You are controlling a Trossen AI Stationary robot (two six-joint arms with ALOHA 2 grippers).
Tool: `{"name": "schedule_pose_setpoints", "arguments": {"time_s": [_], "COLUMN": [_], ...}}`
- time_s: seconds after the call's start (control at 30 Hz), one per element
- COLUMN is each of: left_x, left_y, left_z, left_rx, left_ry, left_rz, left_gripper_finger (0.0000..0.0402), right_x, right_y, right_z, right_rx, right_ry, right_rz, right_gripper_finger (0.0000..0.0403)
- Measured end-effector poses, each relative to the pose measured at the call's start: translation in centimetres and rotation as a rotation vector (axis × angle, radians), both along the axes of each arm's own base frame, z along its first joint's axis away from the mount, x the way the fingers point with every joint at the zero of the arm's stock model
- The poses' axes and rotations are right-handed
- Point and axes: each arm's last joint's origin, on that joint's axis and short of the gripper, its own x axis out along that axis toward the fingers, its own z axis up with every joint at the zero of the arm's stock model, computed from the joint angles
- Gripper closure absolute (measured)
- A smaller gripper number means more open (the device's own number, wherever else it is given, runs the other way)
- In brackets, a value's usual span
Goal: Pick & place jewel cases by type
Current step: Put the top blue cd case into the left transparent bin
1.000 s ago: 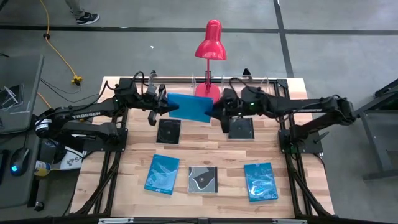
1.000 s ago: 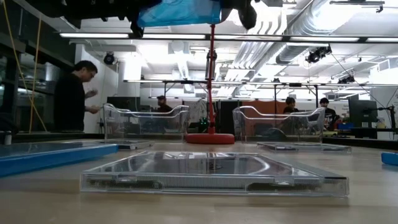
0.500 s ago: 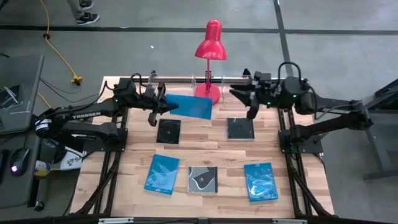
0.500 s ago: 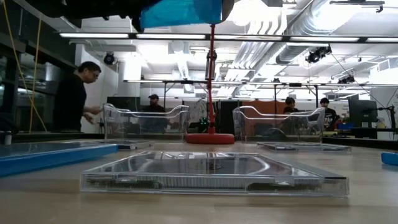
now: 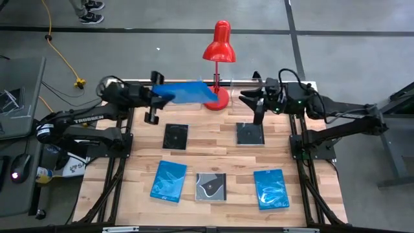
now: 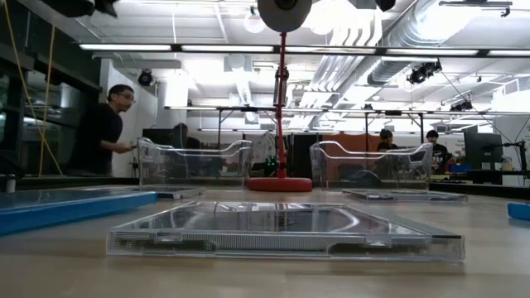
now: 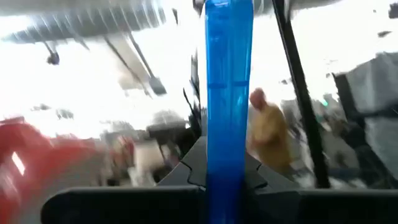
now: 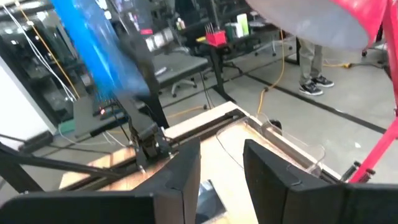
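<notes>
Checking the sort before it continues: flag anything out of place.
One blue jewel case is off the table, clamped in the left gripper near the red lamp. The five other cases lie flat. The right gripper is empty.

Clear jewel case (image 6: pixel 284 230) flat on table (image 6: pixel 66 269); red lamp (image 6: pixel 281 124) behind.

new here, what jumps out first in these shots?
The red desk lamp at the table's far edge, centre. Just left of it, the left gripper holds a plain blue jewel case in the air. The right gripper hovers empty on the lamp's other side, above a dark jewel case; four more cases lie flat on the wooden table.
</notes>
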Motion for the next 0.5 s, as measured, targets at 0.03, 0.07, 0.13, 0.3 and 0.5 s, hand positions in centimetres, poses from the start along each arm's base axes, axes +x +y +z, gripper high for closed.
{"name": "schedule_pose_setpoints", "arguments": {"time_s": [0.03, 0.07, 0.13, 0.3, 0.5], "left_x": [-0.2, -0.4, -0.8, -2.5, -5.4], "left_y": [-0.1, -0.1, -0.2, -0.7, -1.4], "left_z": [0.9, 1.8, 3.6, 8.3, 13.7], "left_rx": [0.008, 0.018, 0.047, 0.096, 0.098], "left_ry": [-0.036, -0.069, -0.127, -0.292, -0.507], "left_rz": [0.01, 0.023, 0.045, 0.132, 0.306], "left_gripper_finger": [0.0386, 0.0386, 0.0386, 0.0385, 0.0385], "right_x": [0.2, 0.3, 0.7, 1.3, 2.0], "right_y": [0.0, 0.0, -0.1, -0.1, -0.2], "right_z": [-0.1, -0.2, -0.5, -1.0, -1.5], "right_rx": [0.0, 0.001, 0.002, 0.005, 0.007], "right_ry": [0.006, 0.012, 0.023, 0.047, 0.073], "right_rz": [-0.001, -0.001, -0.001, 0.0, 0.0], "right_gripper_finger": [0.0299, 0.0299, 0.0299, 0.0299, 0.0299]}}
